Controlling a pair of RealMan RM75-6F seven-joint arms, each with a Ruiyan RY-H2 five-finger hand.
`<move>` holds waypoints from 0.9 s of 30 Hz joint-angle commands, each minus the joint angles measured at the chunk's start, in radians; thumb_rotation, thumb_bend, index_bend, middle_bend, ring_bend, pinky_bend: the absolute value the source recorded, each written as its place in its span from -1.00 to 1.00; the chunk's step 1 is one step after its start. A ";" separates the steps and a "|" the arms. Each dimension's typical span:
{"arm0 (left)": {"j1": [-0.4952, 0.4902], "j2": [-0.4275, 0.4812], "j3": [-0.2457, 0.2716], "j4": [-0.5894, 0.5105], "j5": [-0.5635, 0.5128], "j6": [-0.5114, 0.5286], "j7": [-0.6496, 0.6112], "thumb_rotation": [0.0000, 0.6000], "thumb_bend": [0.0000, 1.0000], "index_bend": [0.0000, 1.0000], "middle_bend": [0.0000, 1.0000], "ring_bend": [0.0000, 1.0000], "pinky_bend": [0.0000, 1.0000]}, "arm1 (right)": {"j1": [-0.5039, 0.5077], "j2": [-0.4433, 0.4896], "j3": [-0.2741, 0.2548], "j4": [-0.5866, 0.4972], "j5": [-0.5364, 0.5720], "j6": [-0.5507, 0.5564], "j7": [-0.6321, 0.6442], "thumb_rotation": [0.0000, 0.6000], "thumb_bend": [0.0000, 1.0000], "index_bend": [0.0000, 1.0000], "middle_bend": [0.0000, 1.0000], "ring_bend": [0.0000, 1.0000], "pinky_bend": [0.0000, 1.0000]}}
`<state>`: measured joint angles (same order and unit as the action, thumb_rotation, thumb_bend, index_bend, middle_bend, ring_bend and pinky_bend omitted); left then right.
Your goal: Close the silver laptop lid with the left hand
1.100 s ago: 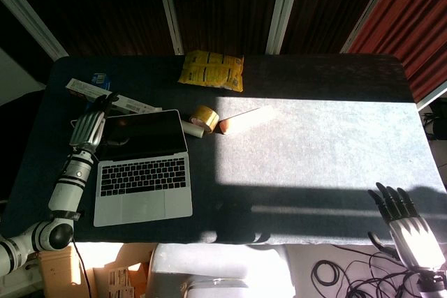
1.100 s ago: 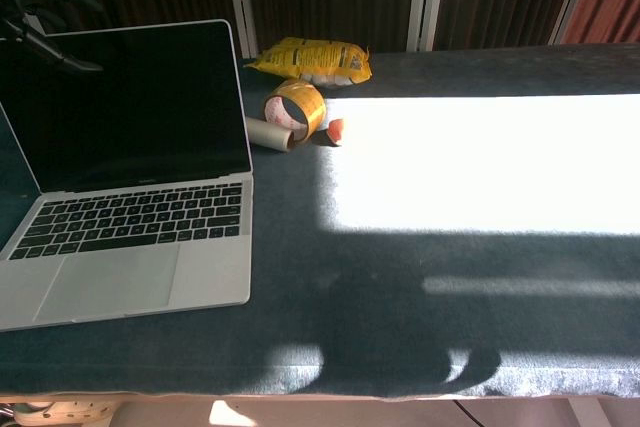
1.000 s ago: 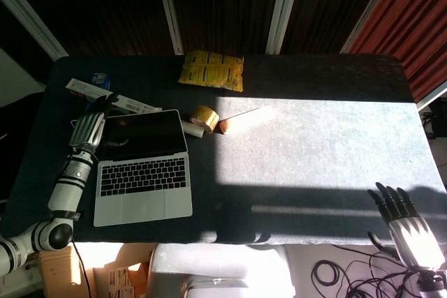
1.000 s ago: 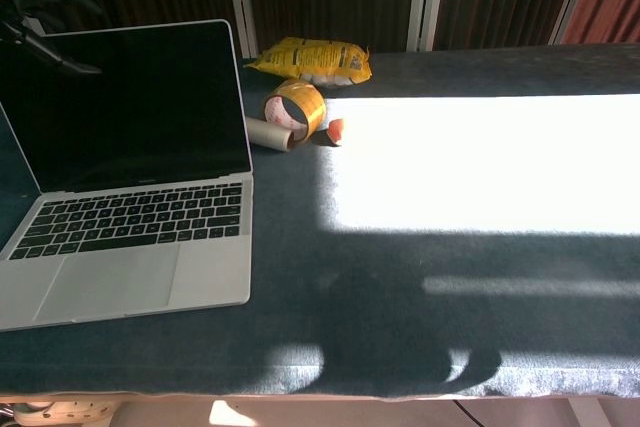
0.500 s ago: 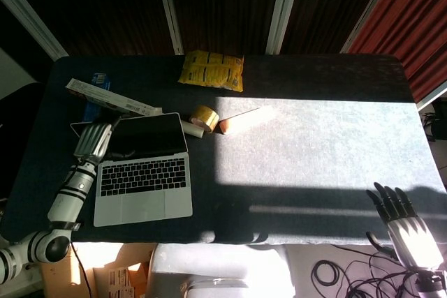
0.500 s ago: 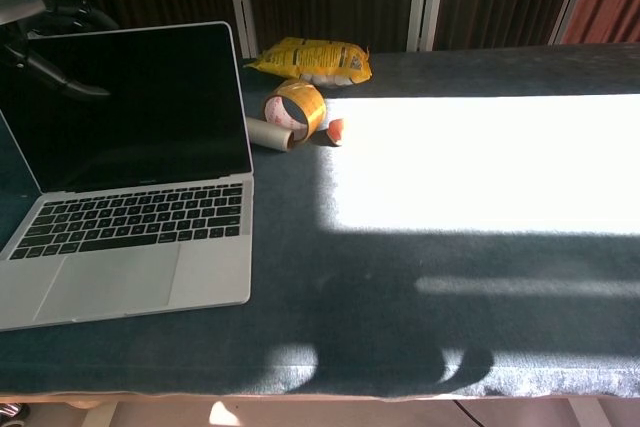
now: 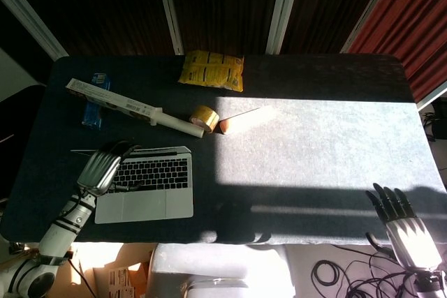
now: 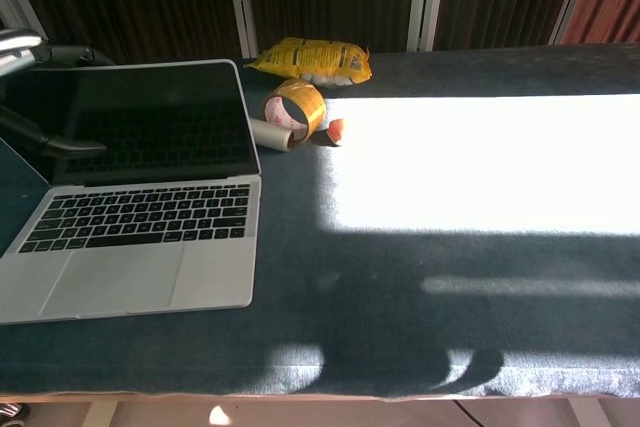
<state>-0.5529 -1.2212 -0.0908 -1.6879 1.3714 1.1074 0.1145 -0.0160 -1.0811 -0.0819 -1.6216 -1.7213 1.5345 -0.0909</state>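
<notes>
The one silver laptop (image 7: 144, 188) sits at the counter's (image 7: 314, 144) near left, its lid tilted partway down under the left hand (image 7: 105, 167), whose curled fingers rest on the lid's top edge. The right hand (image 7: 401, 220) hangs off the near right edge, fingers spread and holding nothing. Behind lie one tape roll (image 7: 204, 116) and one yellow packet (image 7: 211, 70).

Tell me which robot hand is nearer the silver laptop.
Left. The left robot hand is on the silver laptop lid's top edge; the right robot hand hangs off the table's near right corner, far away.
</notes>
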 commanded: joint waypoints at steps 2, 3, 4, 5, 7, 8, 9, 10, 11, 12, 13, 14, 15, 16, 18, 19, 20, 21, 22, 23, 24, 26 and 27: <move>0.033 0.025 0.070 -0.057 0.092 0.027 0.037 -0.17 -0.67 -0.41 -0.39 -0.63 -0.52 | 0.000 0.001 0.000 0.000 0.004 -0.003 -0.002 1.00 -0.55 -1.00 -1.00 -1.00 -1.00; 0.040 0.030 0.087 -0.067 0.118 0.033 0.039 -0.21 -0.67 -0.41 -0.39 -0.63 -0.52 | -0.001 0.002 0.000 0.001 0.004 0.000 0.001 1.00 -0.55 -1.00 -1.00 -1.00 -1.00; 0.045 0.034 0.100 -0.072 0.138 0.038 0.043 -0.22 -0.67 -0.41 -0.39 -0.63 -0.52 | -0.002 0.003 0.000 0.001 0.004 0.003 0.004 1.00 -0.55 -1.00 -1.00 -1.00 -1.00; 0.051 0.037 0.113 -0.075 0.157 0.043 0.046 -0.24 -0.67 -0.41 -0.39 -0.63 -0.52 | -0.004 0.004 0.001 0.002 0.004 0.007 0.007 1.00 -0.55 -1.00 -1.00 -1.00 -1.00; 0.065 0.042 0.140 -0.078 0.192 0.051 0.053 -0.27 -0.67 -0.41 -0.39 -0.63 -0.52 | -0.005 0.006 0.001 0.003 0.004 0.012 0.013 1.00 -0.55 -1.00 -1.00 -1.00 -1.00; 0.070 0.044 0.149 -0.077 0.201 0.051 0.058 -0.27 -0.67 -0.41 -0.39 -0.63 -0.52 | -0.006 0.006 0.001 0.004 0.003 0.013 0.014 1.00 -0.55 -1.00 -1.00 -1.00 -1.00; 0.075 0.046 0.160 -0.076 0.209 0.050 0.062 -0.28 -0.67 -0.41 -0.39 -0.63 -0.52 | -0.006 0.006 0.000 0.005 0.001 0.013 0.013 1.00 -0.55 -1.00 -1.00 -1.00 -1.00; 0.078 0.046 0.167 -0.075 0.211 0.046 0.063 -0.28 -0.67 -0.41 -0.39 -0.63 -0.51 | -0.006 0.005 -0.001 0.005 -0.001 0.012 0.012 1.00 -0.55 -1.00 -1.00 -1.00 -1.00; 0.082 0.047 0.175 -0.074 0.212 0.040 0.063 -0.30 -0.67 -0.41 -0.39 -0.63 -0.50 | -0.005 0.005 -0.002 0.005 -0.003 0.011 0.012 1.00 -0.55 -1.00 -1.00 -1.00 -1.00; 0.086 0.048 0.186 -0.074 0.211 0.029 0.060 -0.31 -0.67 -0.41 -0.39 -0.63 -0.49 | -0.004 0.005 -0.003 0.004 -0.004 0.009 0.010 1.00 -0.55 -1.00 -1.00 -1.00 -1.00; 0.088 0.050 0.195 -0.075 0.210 0.019 0.058 -0.31 -0.67 -0.41 -0.39 -0.63 -0.48 | -0.004 0.005 -0.003 0.004 -0.003 0.008 0.008 1.00 -0.55 -1.00 -1.00 -1.00 -1.00; 0.090 0.051 0.204 -0.076 0.210 0.010 0.056 -0.32 -0.67 -0.42 -0.39 -0.63 -0.48 | -0.004 0.004 -0.002 0.003 -0.002 0.007 0.007 1.00 -0.55 -1.00 -1.00 -1.00 -1.00; 0.093 0.051 0.215 -0.073 0.214 0.001 0.057 -0.34 -0.67 -0.42 -0.39 -0.63 -0.48 | -0.004 0.004 -0.002 0.002 -0.002 0.008 0.007 1.00 -0.55 -1.00 -1.00 -1.00 -1.00; 0.096 0.050 0.223 -0.070 0.216 -0.006 0.058 -0.34 -0.67 -0.42 -0.39 -0.63 -0.48 | -0.004 0.004 -0.002 0.002 -0.003 0.008 0.007 1.00 -0.55 -1.00 -1.00 -1.00 -1.00; 0.099 0.043 0.239 -0.060 0.219 -0.025 0.059 -0.36 -0.67 -0.42 -0.39 -0.63 -0.48 | -0.004 0.003 -0.003 0.002 -0.006 0.010 0.005 1.00 -0.55 -1.00 -1.00 -1.00 -1.00; 0.100 0.040 0.245 -0.055 0.219 -0.035 0.058 -0.36 -0.67 -0.42 -0.39 -0.63 -0.48 | -0.005 0.003 -0.003 0.003 -0.007 0.010 0.005 1.00 -0.55 -1.00 -1.00 -1.00 -1.00; 0.100 0.035 0.250 -0.049 0.217 -0.045 0.057 -0.35 -0.67 -0.43 -0.39 -0.63 -0.48 | -0.005 0.002 -0.003 0.003 -0.008 0.010 0.004 1.00 -0.55 -1.00 -1.00 -1.00 -1.00; 0.099 0.028 0.255 -0.039 0.215 -0.060 0.057 -0.35 -0.67 -0.43 -0.39 -0.63 -0.47 | -0.005 0.002 -0.004 0.002 -0.008 0.010 0.003 1.00 -0.55 -1.00 -1.00 -1.00 -1.00; 0.098 0.020 0.257 -0.029 0.214 -0.068 0.059 -0.36 -0.67 -0.43 -0.40 -0.63 -0.46 | -0.005 0.002 -0.004 0.003 -0.008 0.011 0.002 1.00 -0.55 -1.00 -1.00 -1.00 -1.00; 0.098 0.011 0.257 -0.015 0.211 -0.077 0.061 -0.37 -0.67 -0.43 -0.42 -0.65 -0.45 | -0.005 0.001 -0.004 0.003 -0.008 0.010 0.001 1.00 -0.55 -1.00 -1.00 -1.00 -1.00; 0.097 -0.001 0.258 0.000 0.202 -0.092 0.062 -0.39 -0.67 -0.43 -0.45 -0.67 -0.44 | -0.005 0.000 -0.004 0.002 -0.008 0.010 -0.001 1.00 -0.55 -1.00 -1.00 -1.00 -1.00; 0.093 -0.015 0.261 0.015 0.182 -0.122 0.058 -0.41 -0.66 -0.45 -0.51 -0.71 -0.42 | -0.005 0.000 -0.003 0.002 -0.008 0.009 -0.003 1.00 -0.55 -1.00 -1.00 -1.00 -1.00; 0.090 -0.022 0.264 0.022 0.171 -0.143 0.057 -0.42 -0.66 -0.46 -0.52 -0.72 -0.41 | -0.005 0.000 -0.003 0.002 -0.007 0.009 -0.003 1.00 -0.55 -1.00 -1.00 -1.00 -1.00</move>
<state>-0.4580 -1.2256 0.1671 -1.6840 1.5626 0.9952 0.1735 -0.0209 -1.0813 -0.0854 -1.6201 -1.7287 1.5433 -0.0942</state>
